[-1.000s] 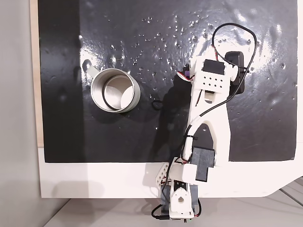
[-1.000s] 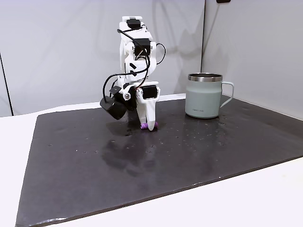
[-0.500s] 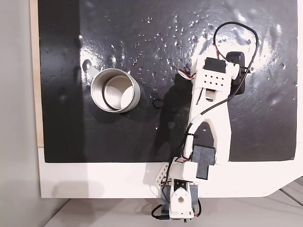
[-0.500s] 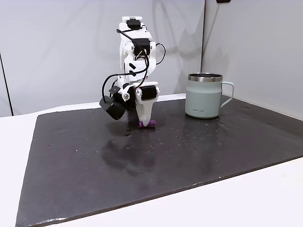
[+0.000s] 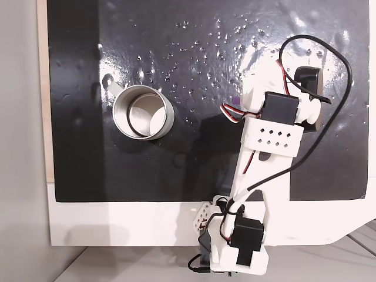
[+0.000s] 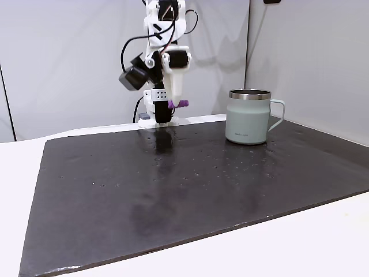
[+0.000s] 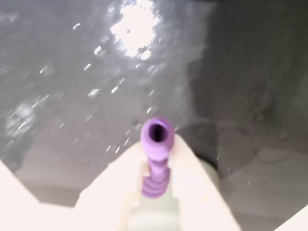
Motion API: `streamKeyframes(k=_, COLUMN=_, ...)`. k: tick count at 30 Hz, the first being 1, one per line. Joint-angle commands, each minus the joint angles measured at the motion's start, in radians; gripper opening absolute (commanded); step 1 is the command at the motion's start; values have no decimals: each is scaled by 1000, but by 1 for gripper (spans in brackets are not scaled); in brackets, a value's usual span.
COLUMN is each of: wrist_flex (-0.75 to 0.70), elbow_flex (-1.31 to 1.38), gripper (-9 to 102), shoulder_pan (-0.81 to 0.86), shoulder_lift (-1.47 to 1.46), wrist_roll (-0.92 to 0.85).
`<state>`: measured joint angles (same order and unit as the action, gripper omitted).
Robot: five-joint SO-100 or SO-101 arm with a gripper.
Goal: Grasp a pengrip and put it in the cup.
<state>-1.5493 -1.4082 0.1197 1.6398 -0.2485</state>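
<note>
Pengrip (image 7: 155, 159) sits pinched between the two fingers of my tool (image 7: 156, 144), its open end pointing out past the tips in the wrist view, low in the middle of the frame. In the side-on fixed view the tool (image 6: 174, 103) hangs in the upper middle of the frame, well clear of the dark mat (image 6: 202, 190) on the surface, with the purple tube (image 6: 179, 104) sticking out sideways from the tips. From above, only a sliver of purple (image 5: 235, 100) shows at the left edge of the white arm (image 5: 265, 135), right of centre in the frame.

I judge the grasp and lift done: the tube is off the mat and held firmly. What is left is the carry and the drop. The cup (image 6: 250, 116) stands at middle right of the side-on view, apart from the tool; in the top-down view it (image 5: 143, 111) sits at left of centre, and what I can see of its inside looks empty. I still have to bring the tool over that rim and let go.
</note>
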Motion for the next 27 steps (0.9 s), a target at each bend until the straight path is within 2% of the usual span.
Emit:
streamKeyframes(k=1, wrist_flex=-112, elbow_flex=189, gripper=0, shoulder_pan=35, shoulder_lift=86, wrist_roll=-15)
streamKeyframes(k=9, wrist_flex=-141, elbow_flex=331, gripper=0, shoulder_pan=80, shoulder_lift=181, wrist_roll=-49)
streamKeyframes(k=17, wrist_flex=-146, elbow_flex=353, gripper=0, shoulder_pan=3, shoulder_lift=235, wrist_roll=-18)
streamKeyframes(k=22, wrist_flex=-146, elbow_flex=396, gripper=0, shoulder_pan=-98, shoulder_lift=233, wrist_roll=32)
streamKeyframes(k=27, wrist_flex=-146, elbow_flex=430, gripper=0, shoulder_pan=-276, shoulder_lift=230, wrist_roll=115)
